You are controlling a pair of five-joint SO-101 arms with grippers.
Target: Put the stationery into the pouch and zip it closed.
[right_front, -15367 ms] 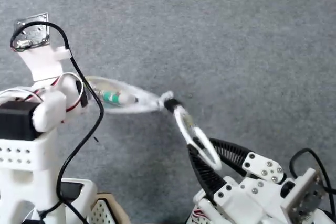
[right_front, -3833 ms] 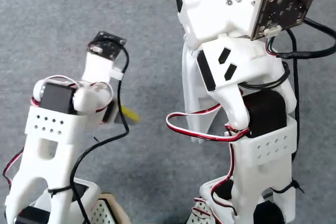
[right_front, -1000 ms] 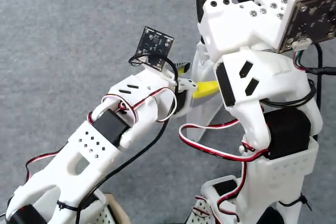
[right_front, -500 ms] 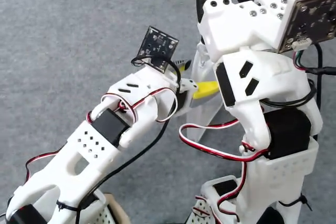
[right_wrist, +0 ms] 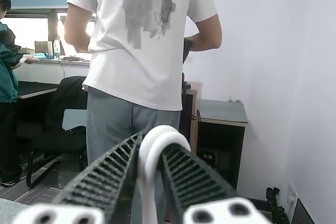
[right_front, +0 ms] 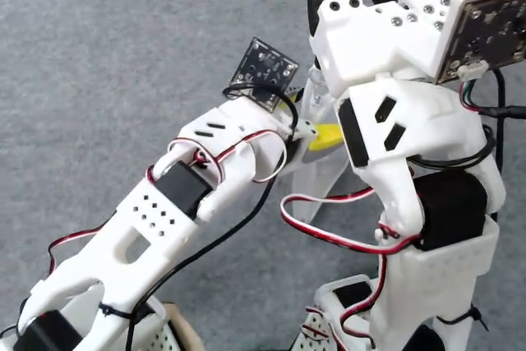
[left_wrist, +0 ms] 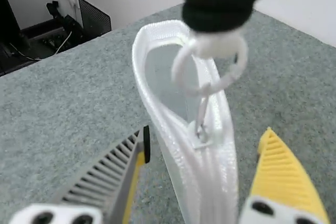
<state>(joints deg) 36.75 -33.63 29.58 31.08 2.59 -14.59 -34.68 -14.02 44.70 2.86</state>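
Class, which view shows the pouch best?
Left wrist view: the pouch hangs close up, zip and ring plain. High view gives a sliver between the arms; right wrist view, its ring in the right gripper.

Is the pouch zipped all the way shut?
No, only partly. In the left wrist view the pouch gapes in a loop on one side of the slider and is closed on the other.

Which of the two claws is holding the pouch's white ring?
The right claw, with black ribbed fingers, is shut on the white ring. The left claw, with one yellow finger, is open around the pouch instead.
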